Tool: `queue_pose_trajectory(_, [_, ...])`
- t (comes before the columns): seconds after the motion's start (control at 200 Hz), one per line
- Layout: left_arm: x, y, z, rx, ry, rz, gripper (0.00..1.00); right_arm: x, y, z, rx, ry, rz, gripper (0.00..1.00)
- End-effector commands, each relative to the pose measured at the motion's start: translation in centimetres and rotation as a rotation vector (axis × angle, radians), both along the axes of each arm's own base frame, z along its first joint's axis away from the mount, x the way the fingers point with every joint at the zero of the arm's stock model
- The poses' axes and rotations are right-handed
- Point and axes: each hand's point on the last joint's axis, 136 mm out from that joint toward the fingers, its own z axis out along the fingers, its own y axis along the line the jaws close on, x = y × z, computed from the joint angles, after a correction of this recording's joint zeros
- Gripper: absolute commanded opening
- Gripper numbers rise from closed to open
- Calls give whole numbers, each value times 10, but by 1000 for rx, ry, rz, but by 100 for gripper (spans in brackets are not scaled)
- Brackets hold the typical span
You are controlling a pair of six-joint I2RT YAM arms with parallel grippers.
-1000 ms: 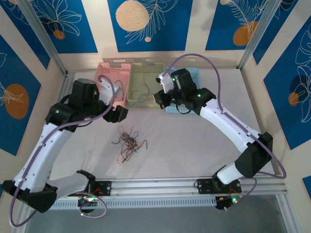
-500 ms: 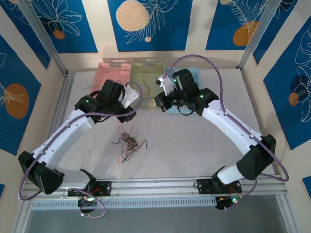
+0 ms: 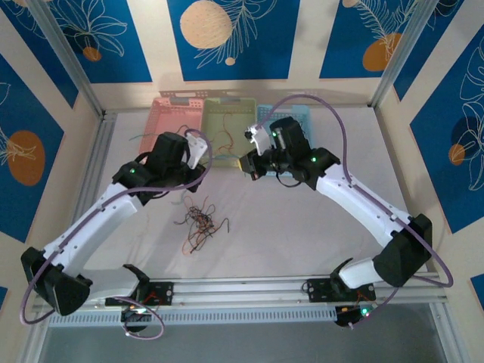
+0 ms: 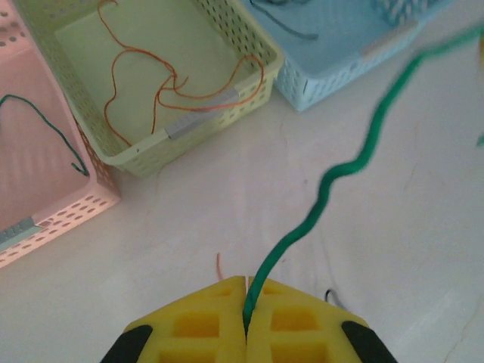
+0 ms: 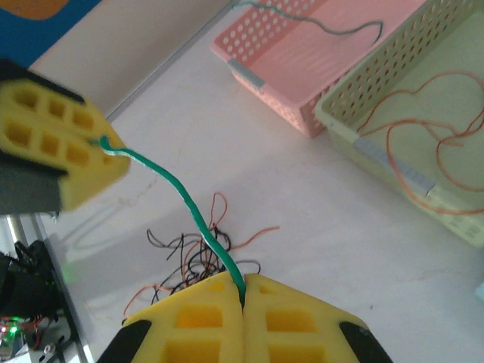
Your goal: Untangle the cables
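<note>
Green cable (image 5: 181, 198) strung between the two arms, pinched at both ends

Left fingers (image 4: 200, 325) and right fingers (image 5: 200, 321) are each pressed together on the green cable, which runs wavy from one to the other. Below it on the surface (image 3: 302, 227) sits the tangle of cables (image 3: 200, 219), thin black and orange-red strands. Farther back, an orange cable (image 4: 162, 83) lies in the green basket (image 4: 249, 45) and a dark cable (image 4: 45, 128) in the pink basket (image 4: 68, 212).

The left arm swings from the pink basket (image 4: 76, 208) toward the middle of the desk (image 4: 227, 227). The left gripper (image 4: 246, 302), wide apart a second ago, now pinches the green cable (image 4: 333, 178). The right gripper (image 5: 243, 291), gripping that cable's other end, eases slightly back from the blue basket (image 4: 333, 72).
</note>
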Motion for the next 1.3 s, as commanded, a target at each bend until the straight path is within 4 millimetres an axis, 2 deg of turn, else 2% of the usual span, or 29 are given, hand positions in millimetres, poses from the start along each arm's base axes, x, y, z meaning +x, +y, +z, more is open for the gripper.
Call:
queue_pose_trajectory(0.0, [15, 3, 26, -328, -2, 220, 0, -26, 10, -3, 118, 67, 21, 0])
queue_pose_trajectory(0.1, [22, 3, 28, -530, 20, 318, 0, -55, 28, -20, 179, 135, 66, 0])
queue_pose_trajectory(0.165, [26, -4, 29, -642, 43, 325, 0, -73, 43, -28, 179, 138, 102, 0])
queue_pose_trajectory(0.26, [31, -13, 30, -730, 80, 327, 0, -97, 67, -34, 175, 144, 176, 0])
queue_pose_trajectory(0.335, [34, -14, 34, -783, 87, 337, 0, -106, 81, -41, 152, 158, 210, 0])
queue_pose_trajectory(0.505, [42, 6, 53, -814, 41, 398, 0, -101, 87, -50, 139, 142, 196, 0])
queue_pose_trajectory(0.6, [46, 4, 67, -843, 34, 380, 0, -96, 88, -52, 134, 140, 192, 0])
queue_pose_trajectory(0.66, [48, 2, 72, -849, 31, 367, 0, -94, 89, -46, 137, 129, 203, 0])
queue_pose_trajectory(0.705, [51, 1, 73, -840, 26, 366, 0, -94, 88, -39, 141, 109, 217, 15])
queue_pose_trajectory(0.74, [53, 3, 74, -827, 18, 369, 0, -92, 86, -32, 146, 88, 214, 29])
queue_pose_trajectory(0.785, [58, 8, 77, -806, -2, 377, 0, -84, 79, -24, 156, 57, 174, 42])
queue_pose_trajectory(0.87, [71, 26, 77, -753, -36, 439, 0, -71, 57, -13, 191, 37, 109, 51])
queue_pose_trajectory(0.955, [91, 47, 75, -718, -55, 497, 0, -64, 33, -5, 240, 66, 90, 53])
queue_pose_trajectory(1.04, [115, 65, 69, -697, -36, 538, 0, -60, 11, -8, 238, 73, 54, 53])
queue_pose_trajectory(1.205, [166, 99, 29, -536, -18, 639, 0, -55, -28, -25, 224, 102, -56, 53])
queue_pose_trajectory(1.296, [198, 114, 10, -517, -6, 667, 0, -62, -37, -29, 227, 109, -49, 52])
